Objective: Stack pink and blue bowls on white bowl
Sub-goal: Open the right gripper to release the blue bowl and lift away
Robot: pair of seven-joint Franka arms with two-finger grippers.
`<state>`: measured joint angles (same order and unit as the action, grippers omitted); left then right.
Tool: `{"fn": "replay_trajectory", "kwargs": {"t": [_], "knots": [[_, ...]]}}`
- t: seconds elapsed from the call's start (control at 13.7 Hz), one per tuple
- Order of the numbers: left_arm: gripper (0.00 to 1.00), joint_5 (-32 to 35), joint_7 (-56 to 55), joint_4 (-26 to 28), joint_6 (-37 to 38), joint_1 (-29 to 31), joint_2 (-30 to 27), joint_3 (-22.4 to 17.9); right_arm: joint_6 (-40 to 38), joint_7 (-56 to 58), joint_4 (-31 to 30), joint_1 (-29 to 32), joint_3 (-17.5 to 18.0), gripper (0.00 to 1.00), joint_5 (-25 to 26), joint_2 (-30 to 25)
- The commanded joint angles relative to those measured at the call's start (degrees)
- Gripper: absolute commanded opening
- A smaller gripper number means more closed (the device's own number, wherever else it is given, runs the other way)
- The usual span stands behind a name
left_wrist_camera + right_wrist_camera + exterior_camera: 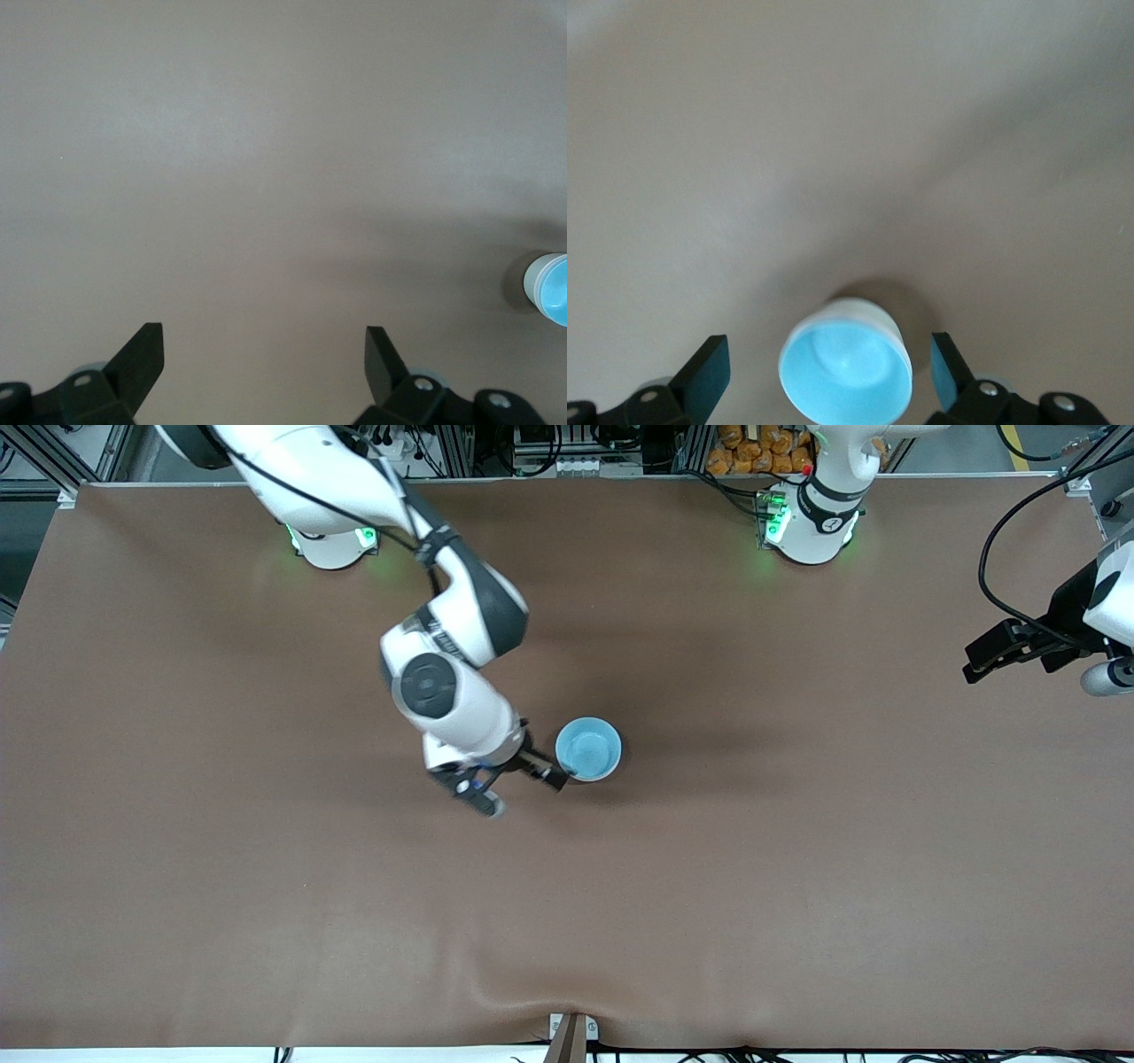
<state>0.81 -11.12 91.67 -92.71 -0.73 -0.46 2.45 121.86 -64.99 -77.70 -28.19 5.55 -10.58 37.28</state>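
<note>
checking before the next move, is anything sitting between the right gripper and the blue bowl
Nothing visible. The right gripper is above and beside the blue bowl, jaws open with no object between. Only the brown table surrounds it. The left gripper waits over the table's left-arm end, open.

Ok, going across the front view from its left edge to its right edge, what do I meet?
Right pincer, open, beside the stack → blue bowl on top of the stack → left pincer, open, waiting at the left arm's end of the table.
</note>
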Motion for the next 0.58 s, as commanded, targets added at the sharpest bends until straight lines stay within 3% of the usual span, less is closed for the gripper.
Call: {"fn": "replay_trajectory", "kwargs": {"t": [0.0,0.22,0.51], "knots": [[1.0,0.2,0.6,0.1,-0.6,0.0,-0.2,0.2,-1.3,6.9,2.5,7.6,1.8,1.0,1.8,0.2],[1.0,0.2,0.6,0.1,-0.7,0.0,0.0,0.2,-4.3,24.7,3.3,12.7,1.3,1.0,2.6,-2.8],[1.0,0.2,0.6,0.1,-0.7,0.0,0.0,0.2,-9.0,32.6,3.8,24.5,4.7,1.0,3.2,-4.4]]}}
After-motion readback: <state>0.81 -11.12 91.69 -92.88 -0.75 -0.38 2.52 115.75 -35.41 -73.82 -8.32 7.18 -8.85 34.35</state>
